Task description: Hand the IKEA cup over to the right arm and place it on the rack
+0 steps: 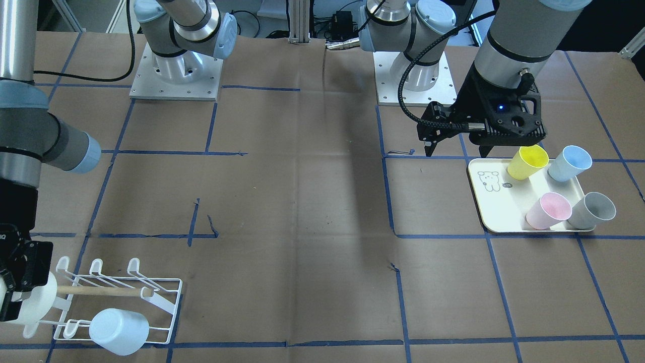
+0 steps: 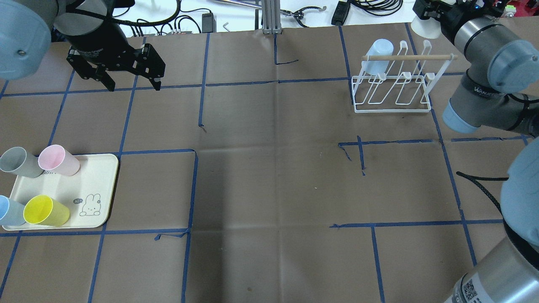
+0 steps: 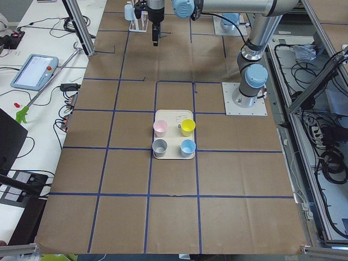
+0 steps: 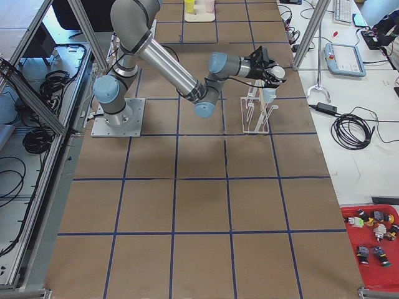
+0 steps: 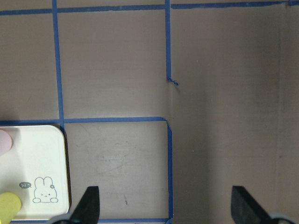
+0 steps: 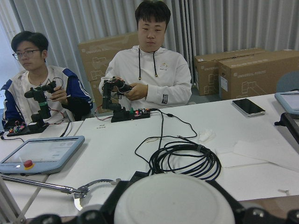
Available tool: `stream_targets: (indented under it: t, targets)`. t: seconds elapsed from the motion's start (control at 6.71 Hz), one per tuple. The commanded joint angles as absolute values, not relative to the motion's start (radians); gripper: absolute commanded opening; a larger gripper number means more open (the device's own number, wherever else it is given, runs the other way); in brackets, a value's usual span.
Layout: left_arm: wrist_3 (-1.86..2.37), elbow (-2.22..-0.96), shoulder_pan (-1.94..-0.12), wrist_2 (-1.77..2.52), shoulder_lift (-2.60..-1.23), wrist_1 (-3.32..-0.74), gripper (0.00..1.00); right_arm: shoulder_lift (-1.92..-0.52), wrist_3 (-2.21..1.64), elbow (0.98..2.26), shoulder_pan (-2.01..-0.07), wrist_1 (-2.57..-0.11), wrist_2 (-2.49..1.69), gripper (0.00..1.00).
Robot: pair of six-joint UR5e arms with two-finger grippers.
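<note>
Reaching over the desk's (image 1: 302,201) corner, the right arm (image 1: 30,136) holds the white IKEA cup (image 1: 38,302) at the rack's (image 1: 101,291) end, fingers (image 1: 7,305) clamped on it. I'd tip its mouth down over a free prong (image 1: 133,264), clear of the pale blue cup (image 1: 119,331); the left fingers (image 5: 91,203) hang wide, empty.

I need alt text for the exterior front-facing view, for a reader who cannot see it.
The right gripper holds a white cup beside the wire rack, where a pale blue cup sits. Across the table, the open left gripper hovers by a cream tray holding four coloured cups.
</note>
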State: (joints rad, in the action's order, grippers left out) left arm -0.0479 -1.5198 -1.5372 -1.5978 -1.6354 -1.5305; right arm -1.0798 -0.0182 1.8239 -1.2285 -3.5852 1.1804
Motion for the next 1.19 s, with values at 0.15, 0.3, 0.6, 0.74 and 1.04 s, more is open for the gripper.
stream_targets:
  t: [0.15,0.3,0.6,0.74,1.04]
  targets:
    - [-0.002,-1.575,-1.540,-1.595,-1.634,-1.453,1.00,-0.988,0.057,1.740,-1.195,-3.583,1.180,0.10]
    - [0.005,-1.574,-1.545,-1.597,-1.631,-1.451,1.00,-0.958,0.057,1.723,-1.195,-3.583,1.178,0.10]
    - [0.049,-1.574,-1.566,-1.595,-1.629,-1.451,1.00,-0.924,0.061,1.721,-1.195,-3.585,1.181,0.10]
    - [0.051,-1.575,-1.566,-1.595,-1.629,-1.451,1.00,-0.911,0.086,1.718,-1.196,-3.586,1.184,0.10]
    - [0.048,-1.575,-1.566,-1.595,-1.629,-1.451,1.00,-0.907,0.089,1.727,-1.203,-3.586,1.190,0.11]
